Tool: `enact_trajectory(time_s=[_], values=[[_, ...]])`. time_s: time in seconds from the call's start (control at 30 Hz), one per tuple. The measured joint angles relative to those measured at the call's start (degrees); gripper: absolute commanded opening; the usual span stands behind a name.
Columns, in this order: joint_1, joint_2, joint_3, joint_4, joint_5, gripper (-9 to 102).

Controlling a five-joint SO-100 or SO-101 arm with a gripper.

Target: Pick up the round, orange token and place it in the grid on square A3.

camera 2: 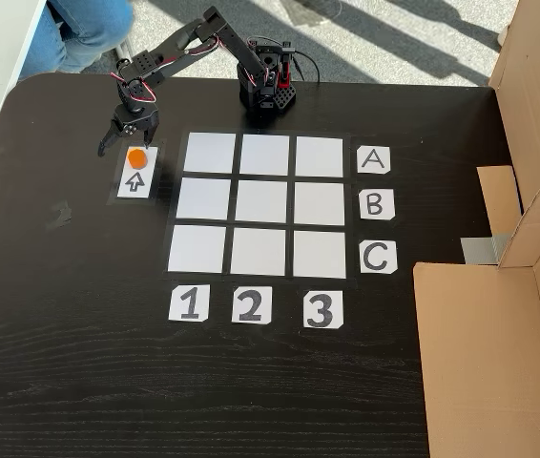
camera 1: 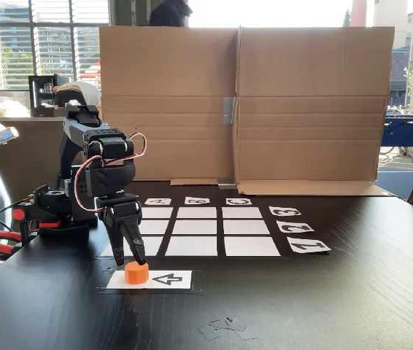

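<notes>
The small orange token (camera 1: pixel 137 273) sits flat on the arrow strip (camera 1: pixel 164 279), seemingly untouched beneath spread fingers (camera 1: pixel 140 251)

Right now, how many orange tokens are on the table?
1. The token sits on the white arrow strip, left of the grid in the downward-looking fixed view, just below the open gripper.

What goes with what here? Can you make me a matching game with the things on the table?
Things:
1. small round orange plastic token
2. black robot gripper
3. white paper square A3
4. brown cardboard wall

Places or states:
a. stands behind the grid
b. bare corner cell
c. sits on the arrow strip
d. jaws open above the token

Pairs: 1-c, 2-d, 3-b, 4-a
</notes>
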Motion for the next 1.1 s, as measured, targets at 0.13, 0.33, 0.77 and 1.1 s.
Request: enact_trajectory(time_s=[0.13,0.33,0.77,1.1], values=[[-0.5,-1.0,-0.5,0.0,-0.4,49],[-1.2,-2.3,-0.8,0.0,-0.5,49],[-1.7,-3.9,-2.2,-2.8,-2.9,0],[-1.7,-3.9,-2.2,-3.3,-9.9,0]])
